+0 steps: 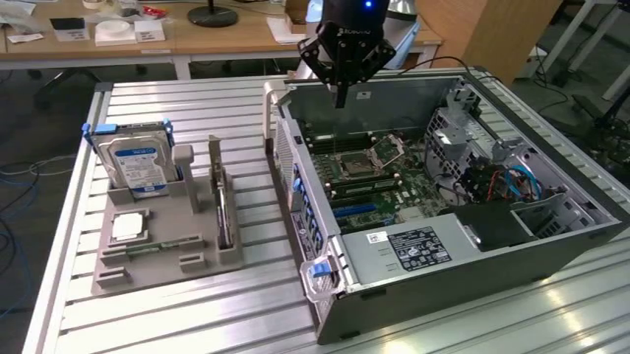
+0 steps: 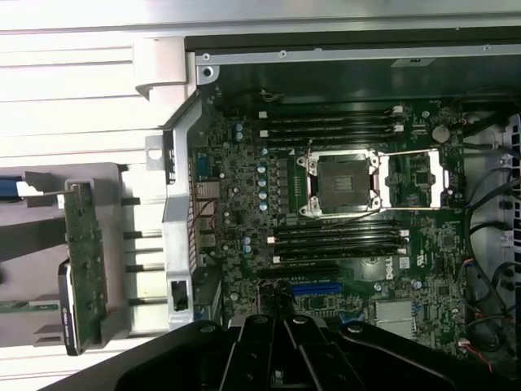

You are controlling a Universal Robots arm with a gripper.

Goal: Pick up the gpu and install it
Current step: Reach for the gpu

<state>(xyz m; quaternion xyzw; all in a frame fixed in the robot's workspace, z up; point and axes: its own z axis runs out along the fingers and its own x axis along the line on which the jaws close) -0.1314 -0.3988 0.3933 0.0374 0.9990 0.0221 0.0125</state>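
Behind the gripper, wooden desks with papers on top. Below it, a big grey metal table with long grooves from end to end. On that table, right under the gripper, an open computer case lying on its side, with a green board full of little parts showing inside. Off at the exterior view's left of the gripper, just beside the case, a grey tray with slots.

Standing on its thin edge in one slot of that tray: the gpu. Long, thin and flat, like a card. Dark green on its face, with tiny bits stuck all over. Well apart from the gripper, lower down, past the case wall at the exterior view's left. Touched only by the tray. Even further from the gripper, in the same tray, a silver hard drive with a blue and white label, standing up too.

Black gripper, hanging over the open case and pointing straight down. Fingers pressed tight together, no gap to see. Holding nothing and touching nothing, with the case closest to it.
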